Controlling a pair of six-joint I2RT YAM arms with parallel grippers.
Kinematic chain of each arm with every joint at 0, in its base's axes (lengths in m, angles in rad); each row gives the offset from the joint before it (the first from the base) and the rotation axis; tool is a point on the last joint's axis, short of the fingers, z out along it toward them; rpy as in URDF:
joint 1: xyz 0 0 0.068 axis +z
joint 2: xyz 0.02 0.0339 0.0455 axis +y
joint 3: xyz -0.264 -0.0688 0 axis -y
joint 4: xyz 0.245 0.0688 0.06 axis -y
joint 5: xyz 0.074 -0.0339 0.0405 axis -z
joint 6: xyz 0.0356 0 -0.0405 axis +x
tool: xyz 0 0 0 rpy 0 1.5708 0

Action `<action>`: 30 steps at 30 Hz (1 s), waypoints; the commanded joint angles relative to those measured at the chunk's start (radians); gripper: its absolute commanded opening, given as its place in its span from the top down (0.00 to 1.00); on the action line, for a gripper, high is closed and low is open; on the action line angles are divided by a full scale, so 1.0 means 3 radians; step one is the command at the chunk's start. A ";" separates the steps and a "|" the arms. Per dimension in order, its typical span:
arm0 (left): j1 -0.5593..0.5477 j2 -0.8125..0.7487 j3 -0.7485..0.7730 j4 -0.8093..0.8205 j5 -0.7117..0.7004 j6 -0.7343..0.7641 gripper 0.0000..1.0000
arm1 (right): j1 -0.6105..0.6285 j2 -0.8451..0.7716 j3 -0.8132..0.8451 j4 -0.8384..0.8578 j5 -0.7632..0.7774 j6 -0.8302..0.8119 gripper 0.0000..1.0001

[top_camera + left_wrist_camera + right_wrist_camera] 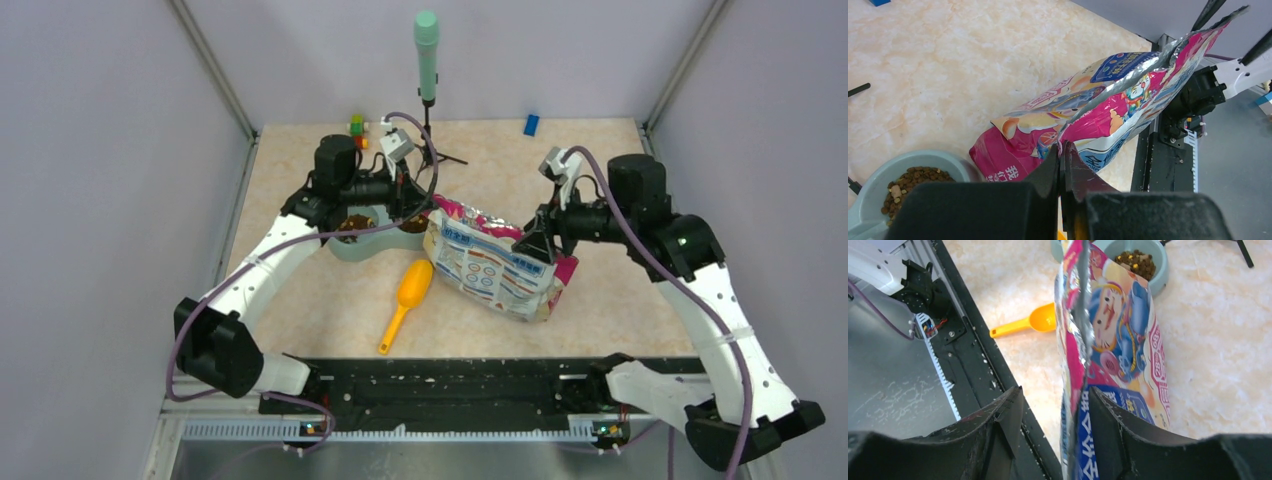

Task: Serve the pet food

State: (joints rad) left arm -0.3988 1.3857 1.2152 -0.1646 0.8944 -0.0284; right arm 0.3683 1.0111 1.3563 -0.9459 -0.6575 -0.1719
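Observation:
The pet food [910, 182] is brown kibble lying in a grey-blue bowl [955, 167]. It also shows in the top view [352, 224] and the right wrist view [1138, 260]. The glossy pink-blue cat food bag [490, 265] stands tilted beside the bowl, its torn silver top edge upward. My left gripper [420, 212] is shut on the bag's thin edge [1064, 142] next to the bowl. My right gripper [1055, 402] is open and straddles the bag's other top edge [1075, 365], which lies against one finger [1108, 410]. An orange scoop [405, 298] lies empty in front of the bowl.
A green microphone on a black stand [427, 50] is at the back centre. A blue block [531, 124] and small coloured blocks [356, 127] lie near the back wall. A black rail [450, 385] runs along the near table edge.

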 commanded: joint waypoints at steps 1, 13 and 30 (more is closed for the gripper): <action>0.0031 0.0011 0.0069 0.0087 -0.0251 0.0019 1.00 | 0.0436 0.0123 0.0081 0.0538 0.0393 0.0290 0.48; 0.0026 -0.0046 0.0107 -0.0026 -0.0204 0.0277 1.00 | 0.0780 0.0676 0.0318 0.0470 0.0798 0.0288 0.57; 0.0031 -0.0089 0.0305 -0.0317 0.0126 0.0760 0.78 | 0.0777 0.0504 0.0156 -0.0198 0.0333 0.0905 1.00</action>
State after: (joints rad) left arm -0.4183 1.3727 1.2678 -0.2638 0.9405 0.1520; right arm 0.5934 1.2446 1.4620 -0.9527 -0.4496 -0.0029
